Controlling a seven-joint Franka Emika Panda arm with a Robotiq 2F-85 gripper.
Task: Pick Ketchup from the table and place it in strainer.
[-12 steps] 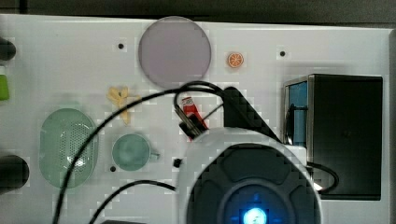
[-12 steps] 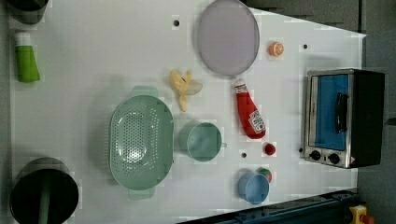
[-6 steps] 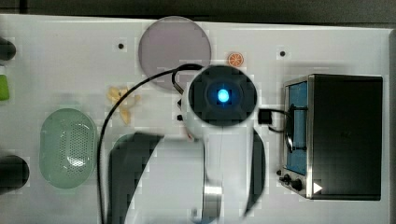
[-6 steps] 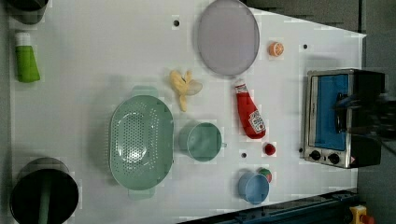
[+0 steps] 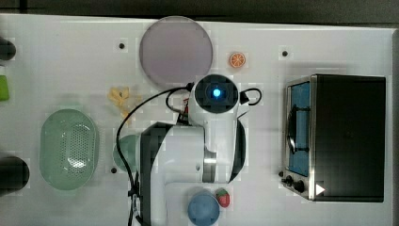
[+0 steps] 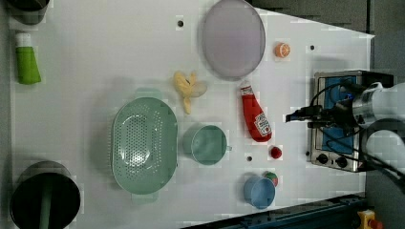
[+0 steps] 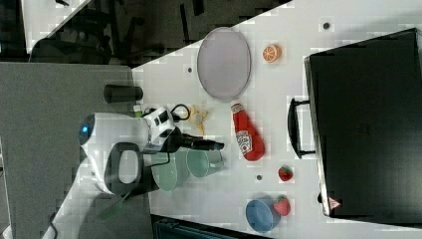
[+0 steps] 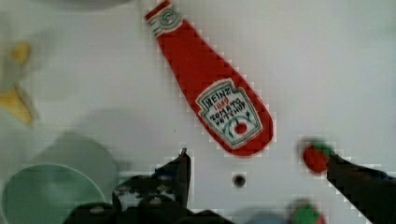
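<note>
- Since the earlier frames the arm has come down lower over the table [image 6: 95,57]; in the top view its wrist with the blue light now covers the spot where the Ketchup lies.
- Gripper [image 8: 254,163] points down above the table, fingers spread wide, holding nothing; one finger [image 8: 183,170] sits beside the bottle's base end, apart from it.
- Ketchup [image 6: 254,114] lies flat, untouched, label up.
- Long axis: cap [image 6: 246,88] toward the grey plate [image 6: 233,38], base toward the small strawberry [image 6: 275,152].
- Ketchup is just beside the plate's rim, near the green mug [image 6: 206,144], with the toaster oven [image 6: 340,119] on its other side.
- Strainer [image 6: 143,145] is beyond the mug from the Ketchup, well apart.
- Banana peel [image 6: 188,88] lies between the strainer and the plate.
</note>
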